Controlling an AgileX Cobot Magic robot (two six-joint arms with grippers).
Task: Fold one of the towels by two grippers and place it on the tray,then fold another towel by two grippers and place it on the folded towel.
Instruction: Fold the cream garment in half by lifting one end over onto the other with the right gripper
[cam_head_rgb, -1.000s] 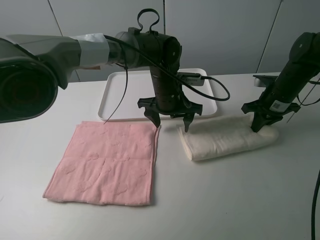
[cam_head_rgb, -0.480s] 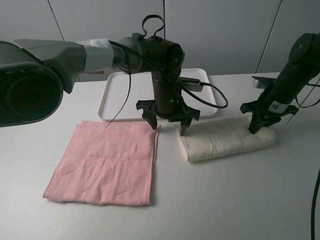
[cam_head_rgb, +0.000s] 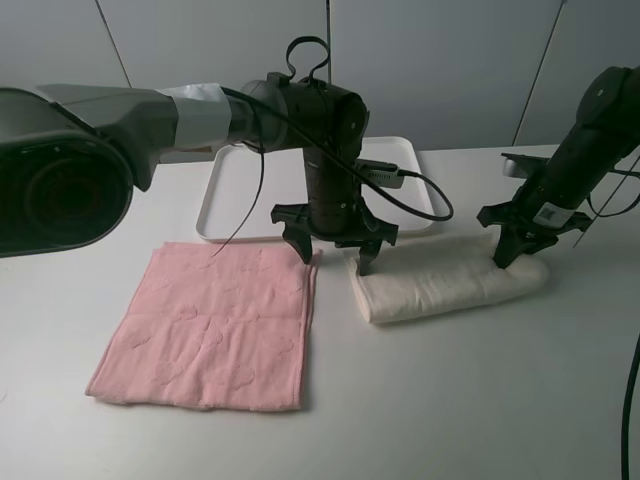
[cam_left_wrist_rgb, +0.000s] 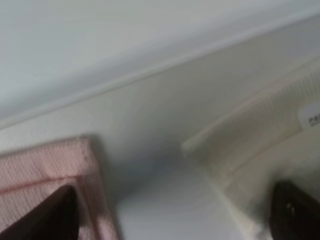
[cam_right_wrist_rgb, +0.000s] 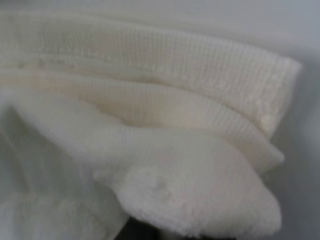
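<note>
Pink towel (cam_head_rgb: 210, 325) lies flat on the tabletop (cam_head_rgb: 450, 400) left of the wide-open, empty left claw (cam_head_rgb: 334, 260), tray (cam_head_rgb: 225, 195) behind it; the folded cream towel (cam_head_rgb: 440, 282) runs right to the right claw (cam_head_rgb: 508, 260), pinched shut on its end. Only the left wrist cam catches the cream towel's white label (cam_left_wrist_rgb: 310, 116), too blurry to read.

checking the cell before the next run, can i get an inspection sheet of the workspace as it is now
surface: white table, no spills seen
job's things: cream towel folded, on the table before the tray; pink towel flat, unfolded; tray holds nothing seen
clutter: nothing seen
grippers: left gripper open, straddling the gap between the towels; right gripper shut on the cream towel's right end
cables: black cable loops from the left arm over the tray
surroundings: grey wall panels
</note>
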